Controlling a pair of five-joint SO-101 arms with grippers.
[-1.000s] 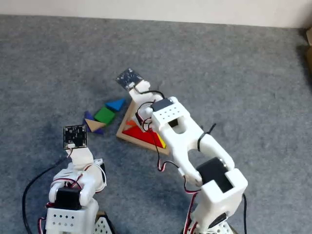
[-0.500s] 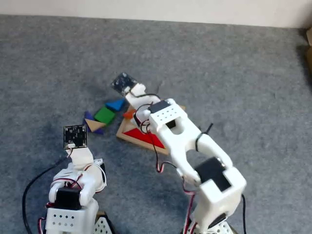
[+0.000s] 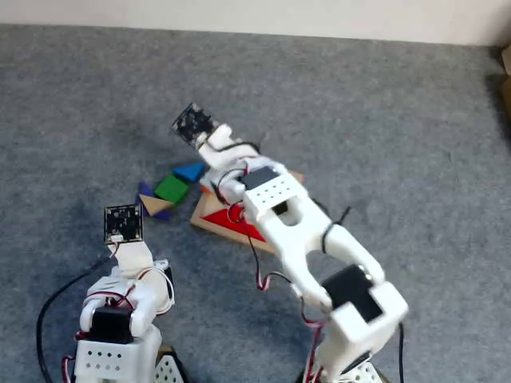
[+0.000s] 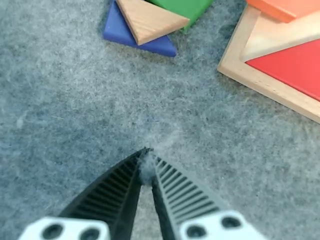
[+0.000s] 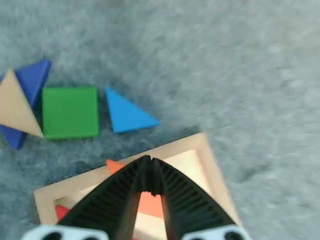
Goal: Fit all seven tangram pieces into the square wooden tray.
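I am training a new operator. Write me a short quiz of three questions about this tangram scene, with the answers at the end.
1. True or false: the green square lies inside the wooden tray.
2. Which piece lies on top of the dark blue piece? A. the red piece. B. the plain wood triangle. C. the light blue triangle.
3. In one word: is the left gripper open or shut?

Key: 1. False, it lies on the carpet outside the tray. 2. B. 3. Shut.
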